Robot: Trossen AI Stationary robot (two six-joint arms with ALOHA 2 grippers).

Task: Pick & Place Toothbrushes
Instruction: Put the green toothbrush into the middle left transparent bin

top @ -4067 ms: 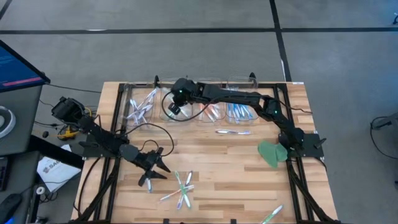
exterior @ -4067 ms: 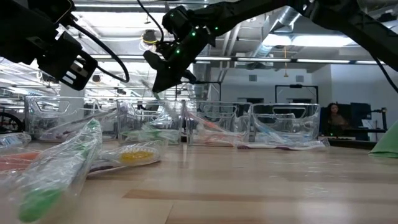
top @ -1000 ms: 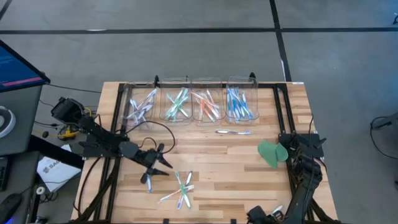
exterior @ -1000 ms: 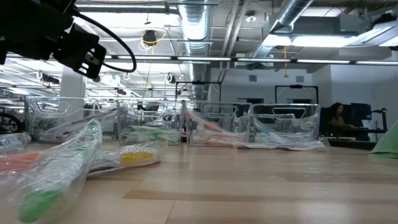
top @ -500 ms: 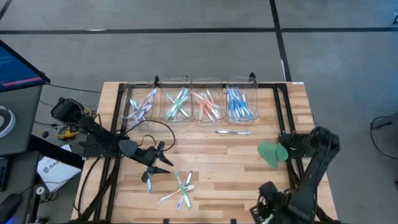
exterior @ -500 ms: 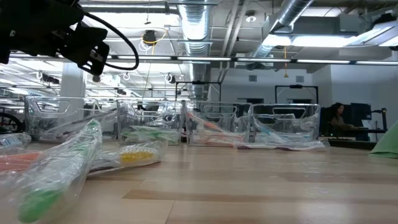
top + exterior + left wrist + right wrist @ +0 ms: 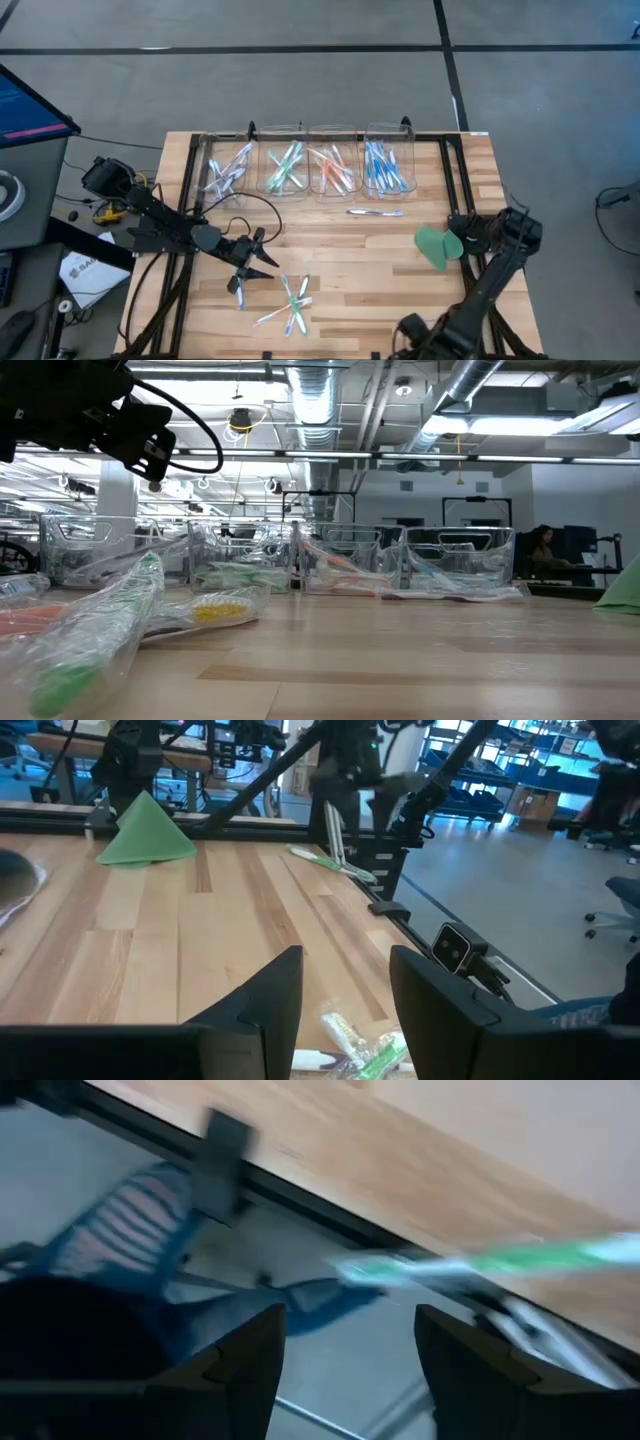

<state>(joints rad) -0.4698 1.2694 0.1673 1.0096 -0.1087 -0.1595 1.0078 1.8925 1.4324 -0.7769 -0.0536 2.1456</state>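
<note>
Several loose toothbrushes [image 7: 291, 304] lie flat on the wooden table near its near edge, and one more [image 7: 375, 212] lies in front of the bins. My left gripper [image 7: 252, 263] hovers open just left of the loose pile, whose wrappers [image 7: 356, 1046] show beneath its fingers. My right gripper [image 7: 412, 333] is open at the table's near edge. A green toothbrush [image 7: 480, 1264] lies flat on the boards ahead of its fingers [image 7: 350, 1348], partly over the edge. It is also the green toothbrush [image 7: 334, 862] in the left wrist view.
Four clear bins [image 7: 308, 163] stand in a row along the far edge, holding toothbrushes sorted by colour. A green cone-shaped piece [image 7: 436, 246] stands at the right side. Black frame rails [image 7: 186, 170] border the table. Bare boards [image 7: 370, 270] lie in the middle.
My right arm has swung back toward the table's near right corner, its elbow rising. Its gripper has moved from over the bins to the near edge and opened. The loose toothbrushes have not moved.
</note>
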